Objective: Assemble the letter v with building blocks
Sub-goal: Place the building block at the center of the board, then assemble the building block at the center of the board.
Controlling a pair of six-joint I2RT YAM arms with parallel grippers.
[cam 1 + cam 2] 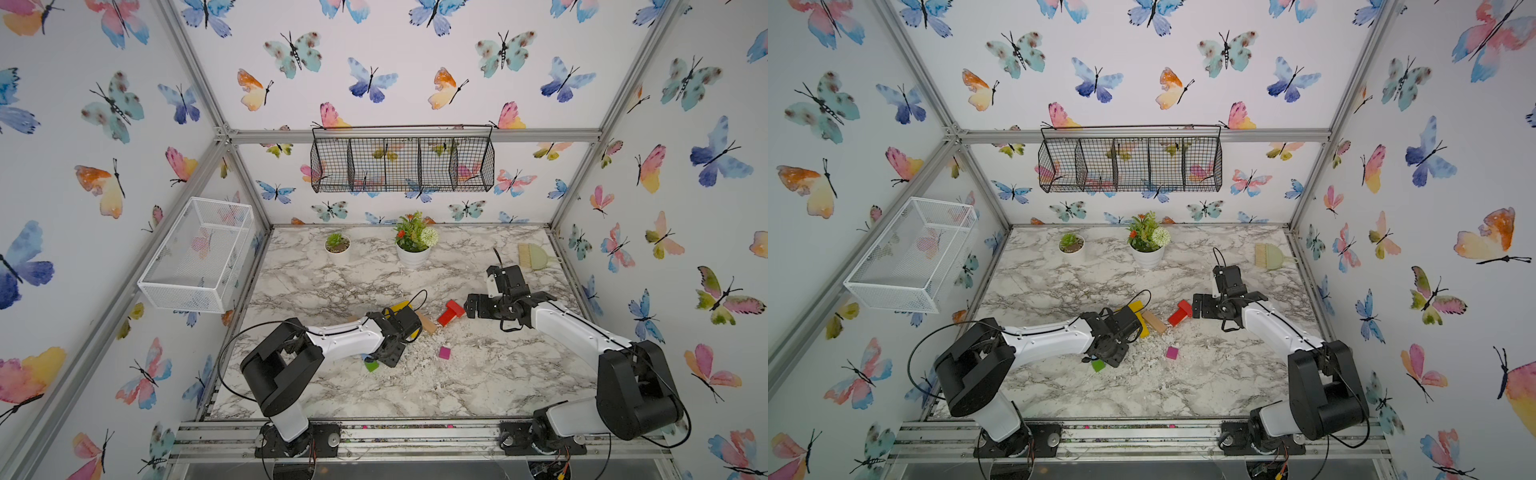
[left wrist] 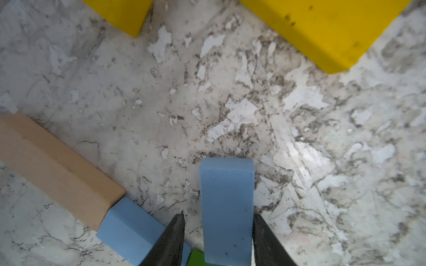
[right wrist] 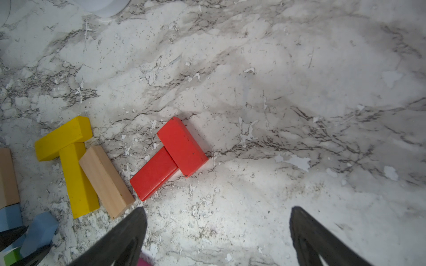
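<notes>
Building blocks, ten counted, all on the marble-look bench (image 1: 498, 386). Light blue bar (image 2: 227, 207): flat between the jaws of the left tool (image 2: 219, 214), which stands released, one finger (image 2: 177, 239) clear of the bar and the other close against its side. Green cube (image 2: 197, 258): under the left tool, at that bar's near end. Second light blue bar (image 2: 129, 232): just outside the clear finger, slanting away from the cube, with a tan bar (image 2: 57, 170) butted end to end onto it. Together these form the letter v (image 2: 196, 256), part-built and spreading ahead of the left tool. Yellow bar (image 3: 63, 138): crosswise at the end of a second yellow bar (image 3: 78, 179), ahead of the left tool. Second tan bar (image 3: 106, 182): against the second yellow bar. Red bar (image 3: 182, 146): crosswise over the end of a second red bar (image 3: 153, 173), ahead of the right tool (image 3: 217, 209), whose jaws are spread wide, gripping nothing. Magenta cube (image 1: 444, 353): alone between the two tools. Containers: black wire basket (image 1: 403, 164), on the wall beyond the tools, with only wallpaper showing through its mesh; white wire basket (image 1: 195, 257), on the side wall outward of the left tool, likewise; small white pot (image 1: 337, 254), holding a succulent (image 1: 336, 240); larger white pot (image 1: 412, 257), holding a flowering plant (image 1: 411, 232). Hand brush (image 1: 534, 255): beyond the right tool.
</notes>
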